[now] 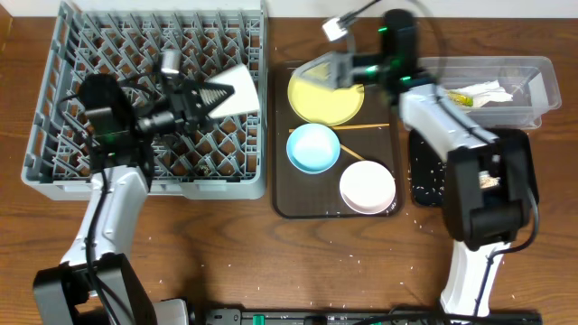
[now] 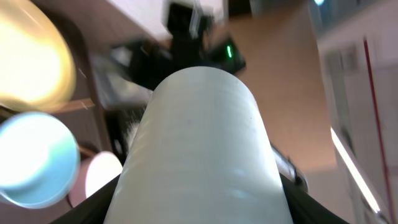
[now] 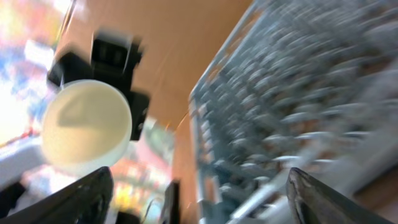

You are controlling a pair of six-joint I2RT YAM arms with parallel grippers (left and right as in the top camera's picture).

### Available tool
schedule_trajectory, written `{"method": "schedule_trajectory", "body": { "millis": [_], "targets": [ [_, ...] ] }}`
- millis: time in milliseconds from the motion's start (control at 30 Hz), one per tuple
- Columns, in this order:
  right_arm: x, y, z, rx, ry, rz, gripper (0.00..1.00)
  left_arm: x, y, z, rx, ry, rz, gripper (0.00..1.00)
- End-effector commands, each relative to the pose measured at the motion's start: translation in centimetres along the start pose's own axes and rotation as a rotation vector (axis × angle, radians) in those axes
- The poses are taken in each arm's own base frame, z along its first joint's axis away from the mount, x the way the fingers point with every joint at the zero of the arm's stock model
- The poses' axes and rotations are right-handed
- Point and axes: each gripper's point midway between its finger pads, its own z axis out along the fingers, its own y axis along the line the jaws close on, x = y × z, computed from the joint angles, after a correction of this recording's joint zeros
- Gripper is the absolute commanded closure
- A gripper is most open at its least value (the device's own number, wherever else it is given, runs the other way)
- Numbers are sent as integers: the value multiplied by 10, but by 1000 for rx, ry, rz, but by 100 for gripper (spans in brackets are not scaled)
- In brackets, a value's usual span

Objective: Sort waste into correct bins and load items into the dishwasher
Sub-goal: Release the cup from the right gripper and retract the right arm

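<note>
My left gripper [image 1: 209,97] is shut on the small white cup [image 1: 237,90] and holds it tilted over the right side of the grey dish rack [image 1: 72,54]. The cup fills the left wrist view [image 2: 202,149]. My right gripper [image 1: 338,70] is open and empty above the far edge of the yellow plate [image 1: 321,99]; its spread fingers [image 3: 199,193] point at the rack [image 3: 292,93] and the cup [image 3: 87,124]. The blue bowl [image 1: 312,147], white bowl [image 1: 367,186] and chopsticks [image 1: 366,126] lie on the brown tray. The wrapper [image 1: 461,97] and napkin [image 1: 488,88] lie in the clear tub [image 1: 542,72]. Rice scraps [image 1: 427,176] lie in the black tray [image 1: 417,194].
The brown serving tray [image 1: 282,181] sits between the rack and the bins. The right arm's elbow [image 1: 488,194] covers much of the black tray. A few white crumbs lie on the wooden table near the front.
</note>
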Motion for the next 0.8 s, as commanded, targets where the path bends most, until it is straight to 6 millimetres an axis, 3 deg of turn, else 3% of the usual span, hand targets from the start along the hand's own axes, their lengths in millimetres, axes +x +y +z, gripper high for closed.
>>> {"method": "schedule_trajectory", "body": {
  "millis": [0,133,367,567,767],
  "targets": [
    [-15,-27,-25,87,-86,31,5,-42,8,-18,-78,-224,5,92],
    [-22,-27,-42,99,-110,1,1,-62,23,-31,-157,-347,32,92],
    [-23,-25,-50,189,-124,-66,1,-72,55,-45,-391,-407,-13,92],
    [-15,-42,-80,465,-127,-93,1,-71,44,-58,-599,-368,15,92],
    [-3,-37,-115,816,-99,-120,1,-57,34,-70,-919,-320,74,92]
  ]
}}
